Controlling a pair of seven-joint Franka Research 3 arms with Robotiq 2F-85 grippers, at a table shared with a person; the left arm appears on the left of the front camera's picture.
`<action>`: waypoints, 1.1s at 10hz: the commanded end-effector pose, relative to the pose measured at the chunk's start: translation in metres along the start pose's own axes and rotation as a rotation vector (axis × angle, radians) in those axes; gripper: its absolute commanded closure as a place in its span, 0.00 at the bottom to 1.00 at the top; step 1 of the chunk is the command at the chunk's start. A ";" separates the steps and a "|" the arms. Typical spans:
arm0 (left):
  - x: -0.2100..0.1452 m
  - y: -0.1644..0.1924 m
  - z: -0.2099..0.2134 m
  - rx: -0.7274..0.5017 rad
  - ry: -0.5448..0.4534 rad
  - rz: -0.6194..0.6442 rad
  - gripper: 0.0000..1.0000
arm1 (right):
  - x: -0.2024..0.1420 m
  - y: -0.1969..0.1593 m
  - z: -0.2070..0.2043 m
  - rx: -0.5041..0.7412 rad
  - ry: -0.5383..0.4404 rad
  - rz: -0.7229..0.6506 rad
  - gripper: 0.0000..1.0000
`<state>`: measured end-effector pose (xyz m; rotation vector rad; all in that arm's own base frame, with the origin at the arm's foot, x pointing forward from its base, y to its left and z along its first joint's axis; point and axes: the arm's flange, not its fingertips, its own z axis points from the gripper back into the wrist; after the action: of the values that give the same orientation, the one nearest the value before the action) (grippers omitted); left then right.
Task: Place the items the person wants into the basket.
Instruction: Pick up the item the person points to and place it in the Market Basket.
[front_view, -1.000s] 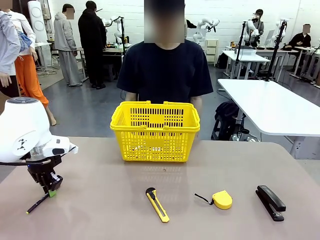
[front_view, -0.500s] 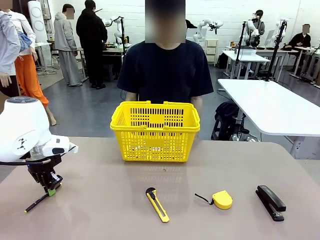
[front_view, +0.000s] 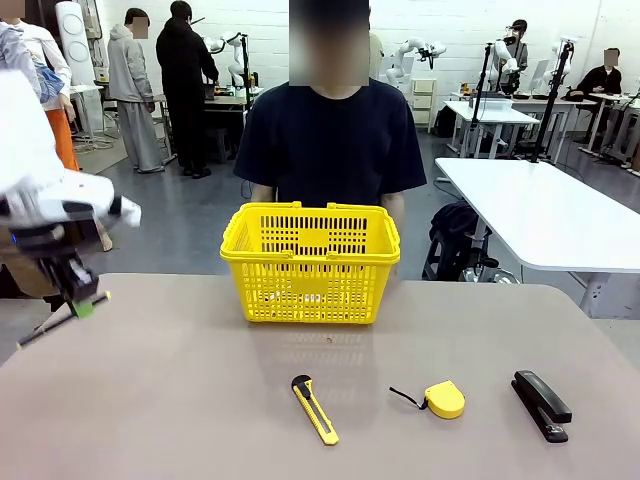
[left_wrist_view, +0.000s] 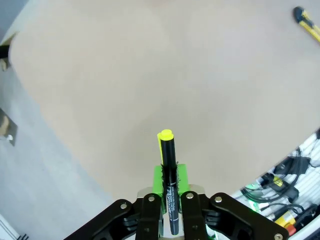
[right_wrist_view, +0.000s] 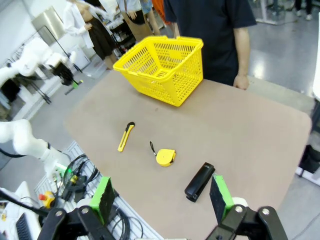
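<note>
Your left gripper (front_view: 82, 298) hangs over the table's (front_view: 180, 400) left edge, pinching the thin black pen (front_view: 45, 328), with the yellow tip sticking out past the pads. The yellow basket (front_view: 300, 285) sits mid-table on the far side, right in front of the person (front_view: 335, 140). Along the near edge you've got the box cutter (front_view: 315, 409), tape measure (front_view: 443, 399) and stapler (front_view: 541, 405), each apart. Your right gripper (right_wrist_view: 162, 197) is spread wide, holding nothing

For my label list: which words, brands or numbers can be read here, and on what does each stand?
Print on the black pen with yellow tip: white, along its barrel, too small to read.
On the yellow basket, tape measure, box cutter, stapler: no text that can be read.
</note>
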<state>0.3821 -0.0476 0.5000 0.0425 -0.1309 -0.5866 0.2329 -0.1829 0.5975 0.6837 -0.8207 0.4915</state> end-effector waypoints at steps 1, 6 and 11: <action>0.012 0.000 0.033 -0.019 -0.021 -0.013 1.00 | 0.001 0.000 -0.001 0.022 -0.021 0.012 0.00; 0.006 -0.003 0.054 0.005 -0.027 -0.012 1.00 | 0.001 0.000 -0.001 0.022 -0.021 0.012 0.00; 0.008 -0.002 0.055 -0.002 -0.021 -0.010 0.88 | 0.001 0.000 -0.001 0.022 -0.021 0.012 0.00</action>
<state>0.3805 -0.0534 0.5548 0.0350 -0.1502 -0.5970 0.2329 -0.1828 0.5975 0.6838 -0.8208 0.4919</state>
